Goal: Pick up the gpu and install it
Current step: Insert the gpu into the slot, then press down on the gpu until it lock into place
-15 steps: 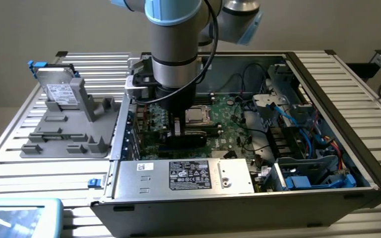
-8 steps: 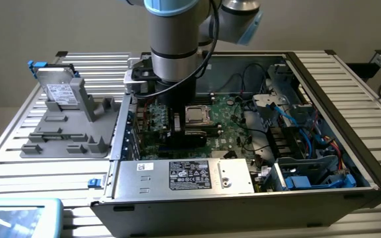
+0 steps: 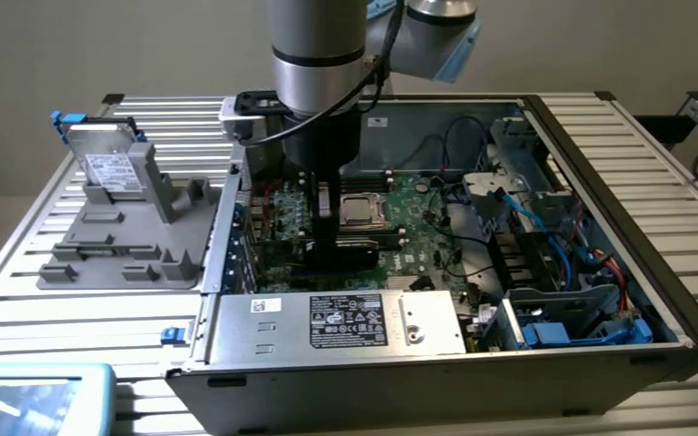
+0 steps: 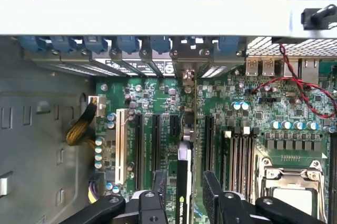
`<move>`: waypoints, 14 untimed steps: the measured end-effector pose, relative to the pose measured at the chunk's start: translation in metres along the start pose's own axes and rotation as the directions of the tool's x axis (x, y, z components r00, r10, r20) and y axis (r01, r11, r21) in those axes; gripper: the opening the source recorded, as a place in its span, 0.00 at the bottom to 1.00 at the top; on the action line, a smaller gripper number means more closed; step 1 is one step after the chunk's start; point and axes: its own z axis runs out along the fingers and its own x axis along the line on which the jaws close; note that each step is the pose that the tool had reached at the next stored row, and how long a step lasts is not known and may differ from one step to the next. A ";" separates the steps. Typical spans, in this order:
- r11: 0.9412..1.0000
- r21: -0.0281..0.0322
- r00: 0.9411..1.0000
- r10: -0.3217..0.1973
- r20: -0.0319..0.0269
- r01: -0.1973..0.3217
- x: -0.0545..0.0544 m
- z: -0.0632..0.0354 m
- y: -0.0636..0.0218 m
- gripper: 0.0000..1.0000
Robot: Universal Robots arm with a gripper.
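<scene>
The gpu (image 4: 184,163) stands on edge over the big green motherboard (image 4: 231,98), in line with one of its black slots. Its silver end bracket (image 4: 188,63) sits at the case's rear slot openings. My gripper (image 4: 185,190) straddles the card, with a black finger (image 4: 159,182) on one side and the other finger (image 4: 210,187) on the other. A narrow gap shows between each finger and the card, so the gripper is open. In the exterior view the gripper (image 3: 324,227) reaches down inside the open computer case (image 3: 592,154), with the dark card (image 3: 346,247) below it.
The processor socket (image 3: 359,211) lies just beside the card. Red and black wires (image 4: 300,84), blue cables (image 3: 567,245) and the power supply (image 3: 349,320) crowd the case. Outside it, a silver hard drive with blue tabs (image 3: 109,159) leans in a grey holder (image 3: 124,232).
</scene>
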 end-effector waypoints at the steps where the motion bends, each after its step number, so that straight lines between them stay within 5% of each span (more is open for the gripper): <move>1: 1.000 0.000 1.000 0.000 -0.001 0.000 0.000 -0.0031 0.0000 0.42; 14: 1.000 0.000 1.000 0.000 -0.001 0.000 0.000 -0.0036 0.0000 0.42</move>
